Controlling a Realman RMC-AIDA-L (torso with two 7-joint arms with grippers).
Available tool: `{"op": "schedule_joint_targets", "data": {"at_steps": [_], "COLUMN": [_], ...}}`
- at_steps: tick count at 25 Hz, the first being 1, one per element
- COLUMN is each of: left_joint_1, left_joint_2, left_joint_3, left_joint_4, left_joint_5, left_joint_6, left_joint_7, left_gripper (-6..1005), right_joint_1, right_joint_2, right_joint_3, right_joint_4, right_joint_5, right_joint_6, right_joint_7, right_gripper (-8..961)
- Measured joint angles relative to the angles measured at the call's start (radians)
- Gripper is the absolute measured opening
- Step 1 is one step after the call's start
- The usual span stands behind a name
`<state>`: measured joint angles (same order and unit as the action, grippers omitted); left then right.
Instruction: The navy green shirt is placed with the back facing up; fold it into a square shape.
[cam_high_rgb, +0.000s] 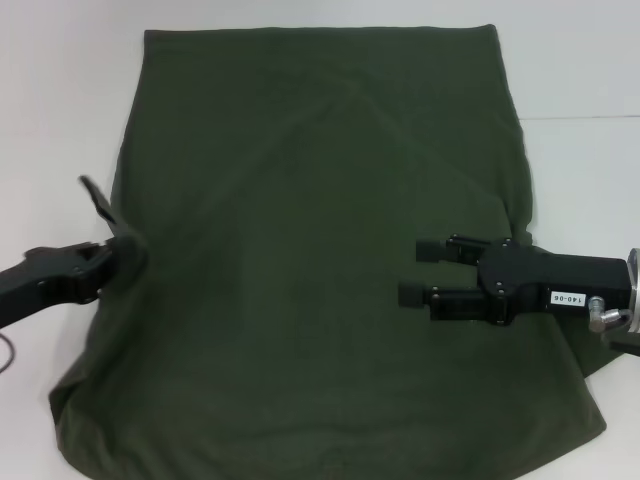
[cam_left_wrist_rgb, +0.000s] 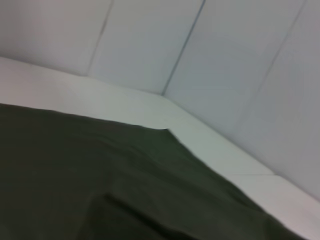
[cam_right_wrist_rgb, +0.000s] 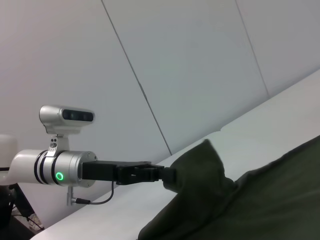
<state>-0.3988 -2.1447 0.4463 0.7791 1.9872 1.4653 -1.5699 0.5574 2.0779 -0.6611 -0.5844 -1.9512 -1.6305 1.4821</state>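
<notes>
The navy green shirt (cam_high_rgb: 320, 250) lies spread over the white bench (cam_high_rgb: 50, 120), plain side up, and fills most of the head view, with its far edge straight and its near edge reaching the bottom of that view. The left gripper (cam_high_rgb: 118, 250) sits at the shirt's left edge and is clamped on a fold of the cloth; in the right wrist view that fold stands up in a raised peak around the gripper (cam_right_wrist_rgb: 172, 177). The right gripper (cam_high_rgb: 415, 272) hovers over the right part of the shirt, its 2 fingers spread apart and pointing toward the middle, holding nothing. The left wrist view shows the shirt's cloth (cam_left_wrist_rgb: 100, 175) against the bench and pale wall panels (cam_left_wrist_rgb: 225, 55).
</notes>
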Motion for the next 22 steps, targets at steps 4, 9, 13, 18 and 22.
{"op": "schedule_joint_targets", "data": {"at_steps": [4,9,13,18,22], "left_joint_1": [-0.032,-0.078,-0.098,-0.103,-0.105], "left_joint_2": [-0.017,-0.018,-0.020,-0.020,-0.018], "left_joint_3": [0.000,0.000,0.000,-0.001,-0.001], "left_joint_4": [-0.041,-0.134,-0.175,-0.180,-0.181], "left_joint_5": [0.000,0.003,-0.004,-0.013,-0.029], "left_joint_6": [-0.021,-0.061,-0.072,-0.066,-0.063], "left_joint_7": [0.000,0.007,0.009,0.014,0.035], "left_gripper": [29,36,76,259,444], "right_joint_1": [-0.002,-0.002,-0.002,-0.002,-0.002], "right_joint_2": [-0.002,-0.004,-0.005,-0.006,-0.008], "right_joint_3": [0.000,0.000,0.005,0.029,0.039], "right_joint_4": [0.000,0.000,-0.001,-0.001,-0.002], "right_joint_5": [0.000,0.000,0.000,0.000,0.001], "right_joint_6": [0.000,0.000,0.001,0.001,-0.004], "right_joint_7": [-0.002,-0.004,-0.005,-0.001,0.003], "right_gripper": [898,897,897,896,896]}}
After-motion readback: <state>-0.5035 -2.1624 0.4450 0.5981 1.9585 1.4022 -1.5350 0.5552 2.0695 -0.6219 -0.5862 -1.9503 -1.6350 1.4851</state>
